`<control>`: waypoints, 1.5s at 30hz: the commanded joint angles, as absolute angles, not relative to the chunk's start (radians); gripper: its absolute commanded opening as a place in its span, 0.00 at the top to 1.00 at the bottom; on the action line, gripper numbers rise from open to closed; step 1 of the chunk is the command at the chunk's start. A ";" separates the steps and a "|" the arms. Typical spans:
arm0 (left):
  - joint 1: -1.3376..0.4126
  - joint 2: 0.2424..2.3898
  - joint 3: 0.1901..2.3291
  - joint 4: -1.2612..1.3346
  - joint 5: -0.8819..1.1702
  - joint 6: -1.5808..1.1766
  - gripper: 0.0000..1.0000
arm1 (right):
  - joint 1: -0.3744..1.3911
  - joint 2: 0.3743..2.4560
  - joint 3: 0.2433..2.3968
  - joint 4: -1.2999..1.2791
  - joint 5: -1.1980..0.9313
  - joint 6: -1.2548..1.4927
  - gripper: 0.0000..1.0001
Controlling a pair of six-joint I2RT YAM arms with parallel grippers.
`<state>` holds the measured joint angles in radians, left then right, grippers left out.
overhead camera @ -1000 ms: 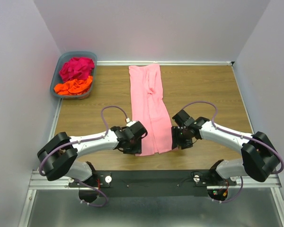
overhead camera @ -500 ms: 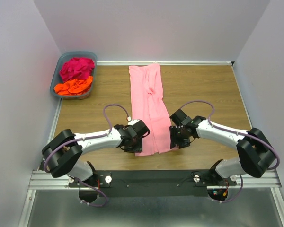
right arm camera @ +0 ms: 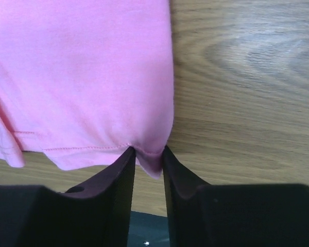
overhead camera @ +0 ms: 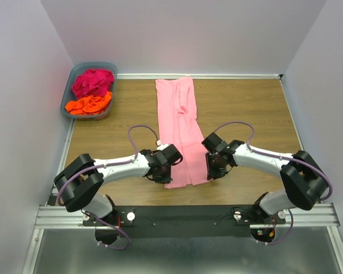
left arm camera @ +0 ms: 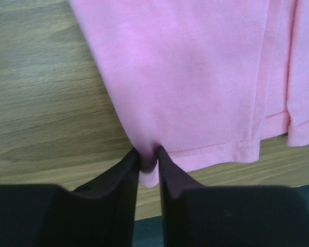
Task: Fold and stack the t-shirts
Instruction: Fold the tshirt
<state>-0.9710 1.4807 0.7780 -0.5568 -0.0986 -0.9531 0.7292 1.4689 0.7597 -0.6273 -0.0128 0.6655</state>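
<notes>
Pinching near hem corners of the light pink t-shirt (overhead camera: 179,123) with left tool (left arm camera: 149,159) and right tool (right arm camera: 149,154) clamped on cloth. Next, likely lifting both evenly, folding away

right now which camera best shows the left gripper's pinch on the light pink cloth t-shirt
The left wrist view: the left gripper pinches a hem corner of the light pink cloth t-shirt, close up. The top view has the gripper's body covering the pinch. The right wrist view shows only the right gripper on the other corner.
</notes>
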 commanded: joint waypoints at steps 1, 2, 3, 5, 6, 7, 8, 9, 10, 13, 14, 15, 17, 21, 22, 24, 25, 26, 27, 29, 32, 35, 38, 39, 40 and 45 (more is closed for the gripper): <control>-0.977 1.543 0.736 -0.543 -0.083 -0.939 0.75 | 0.756 1.537 0.718 -0.611 0.023 0.675 0.68; -0.977 1.545 0.735 -0.542 -0.081 -0.939 0.76 | 0.758 1.540 0.719 -0.612 0.020 0.675 0.72; -0.977 1.548 0.735 -0.541 -0.078 -0.936 0.85 | 0.761 1.545 0.722 -0.611 0.017 0.675 0.75; -0.977 1.551 0.735 -0.541 -0.066 -0.924 0.93 | 0.770 1.554 0.730 -0.612 0.009 0.672 0.85; -0.977 1.551 0.735 -0.545 -0.058 -0.919 1.00 | 0.772 1.554 0.735 -0.614 0.005 0.666 0.90; -0.977 1.548 0.741 -0.560 -0.040 -0.905 1.00 | 0.773 1.545 0.742 -0.629 0.000 0.652 0.99; -0.979 1.540 0.744 -0.569 -0.029 -0.897 1.00 | 0.773 1.537 0.745 -0.641 -0.030 0.646 0.99; -0.988 1.534 0.750 -0.593 -0.006 -0.888 1.00 | 0.773 1.528 0.749 -0.661 -0.055 0.638 0.99; -0.994 1.526 0.756 -0.610 0.026 -0.876 1.00 | 0.773 1.513 0.750 -0.682 -0.072 0.632 0.99; -1.049 1.476 0.778 -0.707 0.070 -0.848 1.00 | 0.775 1.450 0.764 -0.787 -0.146 0.604 0.99; -1.066 1.459 0.779 -0.728 0.113 -0.845 1.00 | 0.773 1.433 0.767 -0.819 -0.159 0.600 0.99; -1.081 1.427 0.778 -0.747 0.138 -0.842 1.00 | 0.775 1.398 0.779 -0.886 -0.172 0.589 0.99; -1.120 1.388 0.772 -0.793 0.192 -0.850 1.00 | 0.775 1.367 0.798 -0.957 -0.201 0.574 0.99; -1.115 1.292 0.785 -0.830 0.216 -0.848 1.00 | 0.775 1.319 0.860 -1.084 -0.199 0.548 0.99; -1.100 1.292 0.796 -0.830 0.221 -0.832 1.00 | 0.773 1.328 0.891 -1.091 -0.202 0.542 0.99; -1.086 1.308 0.810 -0.824 0.227 -0.812 1.00 | 0.775 1.348 0.922 -1.100 -0.201 0.540 0.99; -1.075 1.312 0.813 -0.806 0.222 -0.792 1.00 | 0.773 1.371 0.964 -1.100 -0.178 0.538 0.99; -1.025 1.316 0.811 -0.798 0.225 -0.772 1.00 | 0.775 1.390 0.986 -1.100 -0.161 0.532 0.99; -0.996 1.316 0.811 -0.789 0.224 -0.755 1.00 | 0.775 1.408 1.015 -1.098 -0.140 0.525 0.99; -0.931 1.315 0.813 -0.755 0.201 -0.709 1.00 | 0.772 1.471 1.087 -1.094 -0.078 0.505 0.99; -0.810 1.339 0.836 -0.710 0.166 -0.629 1.00 | 0.762 1.554 1.170 -1.046 -0.006 0.488 0.99; -0.726 1.417 0.896 -0.678 0.126 -0.563 1.00 | 0.733 1.624 1.225 -0.982 0.023 0.465 0.99; -0.677 1.462 0.957 -0.643 0.091 -0.532 1.00 | 0.713 1.690 1.278 -0.953 0.075 0.439 0.99; -0.666 1.466 0.965 -0.631 0.077 -0.528 1.00 | 0.707 1.690 1.295 -0.945 0.084 0.431 0.99; -0.638 1.474 0.979 -0.605 0.069 -0.514 1.00 | 0.689 1.710 1.322 -0.933 0.101 0.422 0.99; -0.577 1.522 1.031 -0.569 0.029 -0.477 1.00 | 0.634 1.736 1.373 -0.885 0.149 0.397 0.99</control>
